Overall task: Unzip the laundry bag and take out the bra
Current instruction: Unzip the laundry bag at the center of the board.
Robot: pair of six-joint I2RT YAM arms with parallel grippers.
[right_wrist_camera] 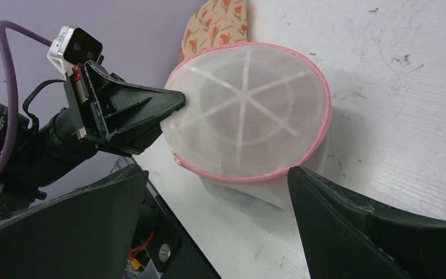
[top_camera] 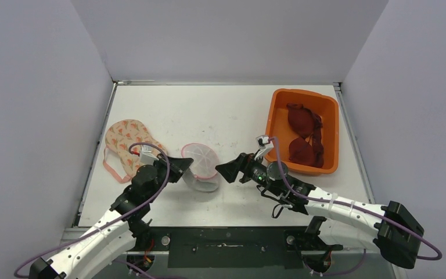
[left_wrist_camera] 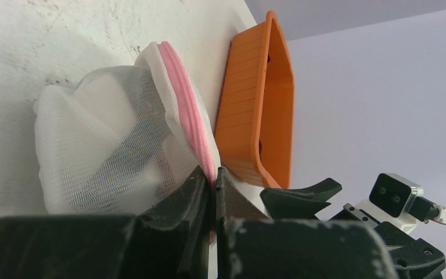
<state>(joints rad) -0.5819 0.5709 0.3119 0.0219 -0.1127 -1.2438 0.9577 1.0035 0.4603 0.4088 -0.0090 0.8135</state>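
1. The laundry bag (top_camera: 200,167) sits mid-tabletop between the arms. Its contents barely show through the mesh.
2. The left jaws are pinched shut on the pink zipper rim (left_wrist_camera: 193,119) at the bag's left edge.
3. The right jaws gape wide and empty, just right of the bag.
4. The left pinch should anchor the rim firmly. The right jaws need the zipper pull, which I cannot locate.

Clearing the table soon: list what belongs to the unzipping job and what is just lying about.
In the job: laundry bag, left gripper shut on its pink zipper edge, open right gripper.
Lying about: orange bin, dark red bras in it, floral bra.
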